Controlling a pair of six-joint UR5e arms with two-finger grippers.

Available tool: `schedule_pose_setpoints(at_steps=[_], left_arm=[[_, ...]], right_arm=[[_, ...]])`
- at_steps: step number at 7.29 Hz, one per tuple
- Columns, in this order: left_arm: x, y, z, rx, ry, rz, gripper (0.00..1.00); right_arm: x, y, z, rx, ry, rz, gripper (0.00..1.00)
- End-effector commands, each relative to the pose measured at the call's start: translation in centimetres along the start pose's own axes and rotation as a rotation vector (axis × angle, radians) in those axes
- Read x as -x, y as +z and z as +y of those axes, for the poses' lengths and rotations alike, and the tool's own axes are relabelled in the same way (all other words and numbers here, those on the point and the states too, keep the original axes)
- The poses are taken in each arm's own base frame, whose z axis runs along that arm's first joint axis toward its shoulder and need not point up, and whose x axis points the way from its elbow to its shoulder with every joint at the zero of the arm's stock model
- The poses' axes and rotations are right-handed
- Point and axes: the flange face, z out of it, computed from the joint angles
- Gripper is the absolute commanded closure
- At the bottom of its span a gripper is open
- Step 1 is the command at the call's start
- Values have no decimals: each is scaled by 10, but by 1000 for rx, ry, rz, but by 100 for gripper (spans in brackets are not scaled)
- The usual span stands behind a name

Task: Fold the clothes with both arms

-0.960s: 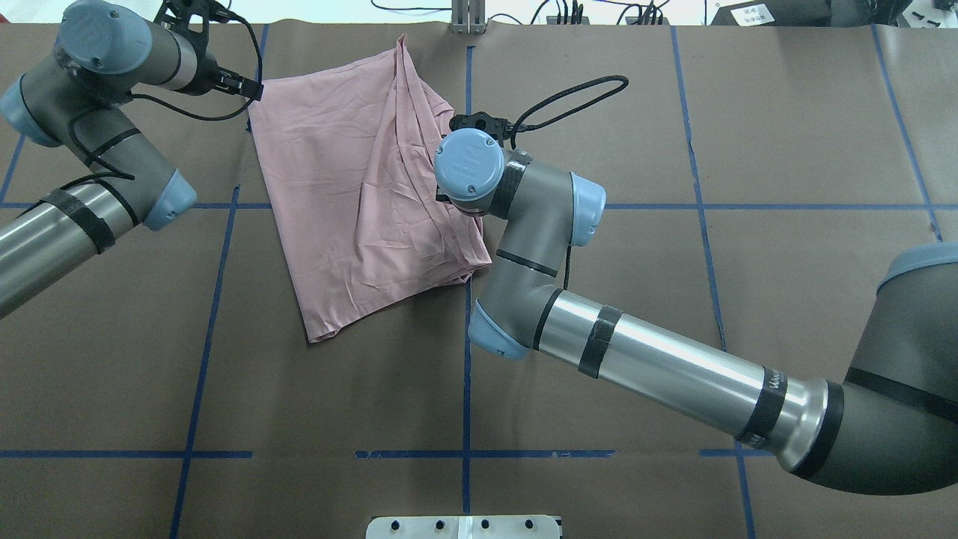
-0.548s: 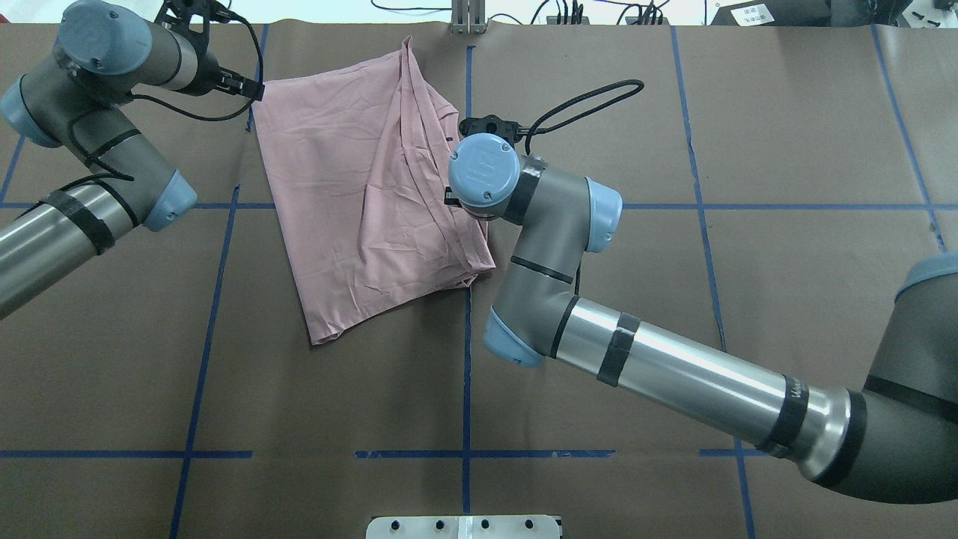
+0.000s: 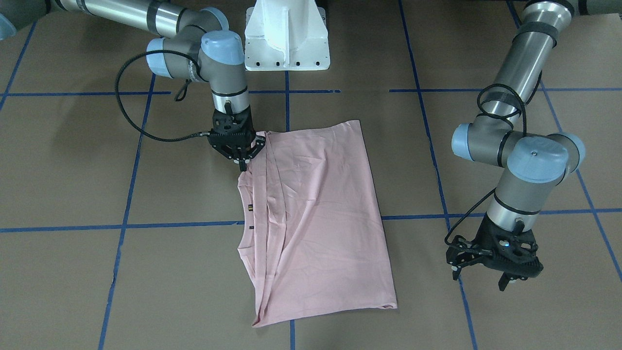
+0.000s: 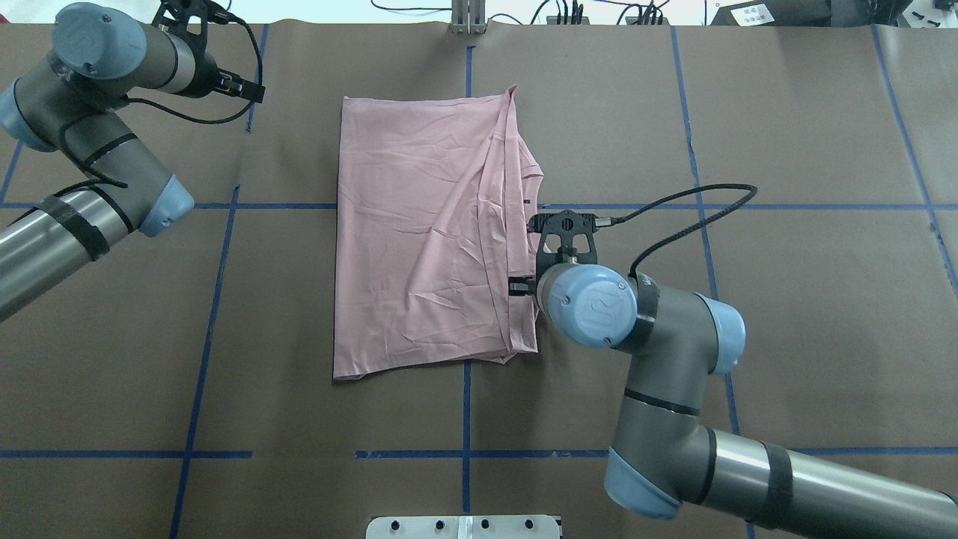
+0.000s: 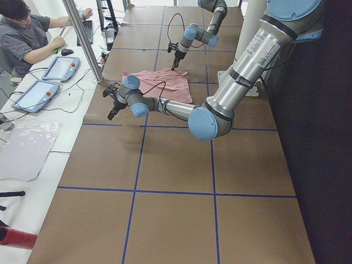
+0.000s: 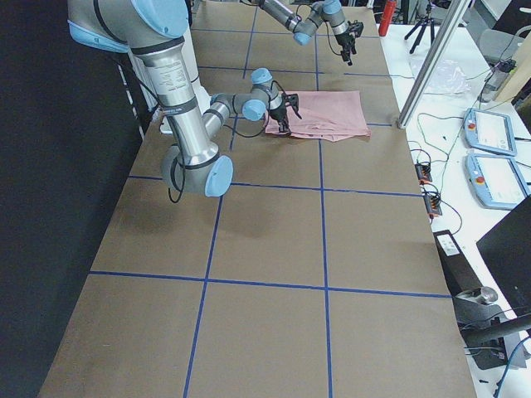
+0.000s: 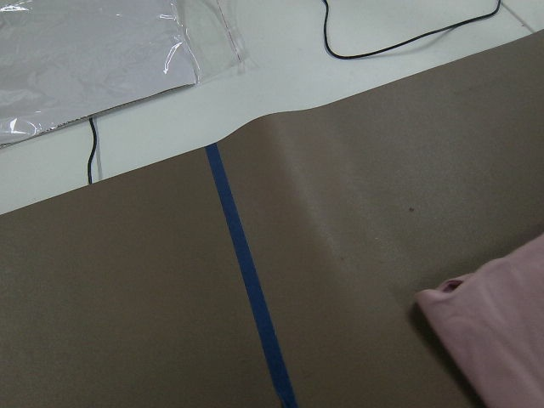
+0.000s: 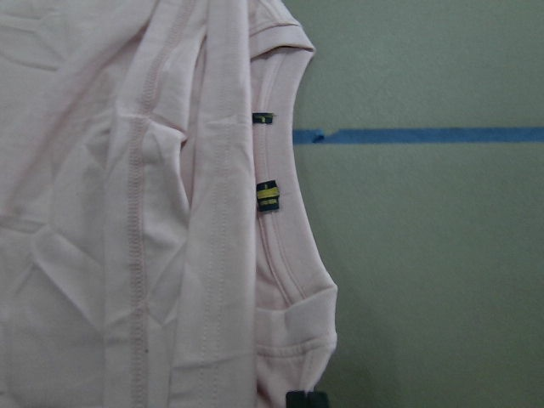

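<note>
T-shirt: the pale pink short-sleeved T-shirt (image 4: 419, 239) lies folded and wrinkled at mid-table, plain pink surface up, across a blue tape line.
Shirt edge: the ribbed collar (image 8: 285, 161) and a small black-and-yellow tag (image 8: 269, 197) run along the side nearest the grey-silver right arm (image 4: 673, 419).
Right gripper: the black two-finger right gripper (image 3: 241, 163) has its fingers pinched together on that edge beside the collar; in the overhead view it is visible at the shirt's edge.
Left gripper: the black two-finger left gripper (image 3: 479, 281) has its fingers spread, over bare table, well apart from the shirt.
Table: brown paper cover (image 4: 808, 314) crossed by blue tape lines (image 4: 468, 419).
Cable: a black looped cable (image 4: 688, 196) arcs from the right wrist, just beside the shirt.
Base: white pedestal (image 3: 286, 39) at the robot's edge.
Side desk: seated person (image 5: 27, 38), two tablets (image 5: 36, 94), clear plastic sheet (image 7: 93, 51).
</note>
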Motion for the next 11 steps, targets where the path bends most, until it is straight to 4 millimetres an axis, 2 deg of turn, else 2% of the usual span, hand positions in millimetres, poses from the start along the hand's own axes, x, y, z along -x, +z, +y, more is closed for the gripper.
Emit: schedule_pose_setpoints(at_steps=[1,2,3,5,7,8,9,11], left_arm=[[-3,0,0,-1,-14,3,0],[-5,-1,0,-2,-19,6,0],[-11,0,3,1,-15,13,0],[-14,0,3,2,-13,15,0],[-13,1,4,5,-14,13,0],[-14,0,3,2,-13,15,0],[-15,0,4,3,-12,16,0],[-14,0,3,2,-13,15,0]], right_arm=[[-26,-10,31,-7,-32,14,100],[-30,-9,34,-5,-29,19,84],[-31,-8,36,-27,-34,27,1],[-15,-43,33,1,-53,5,0],[27,-61,41,50,-103,45,0],[37,-64,51,70,-194,67,1],[42,-61,68,95,-283,85,16],[44,-53,89,127,-494,89,35]])
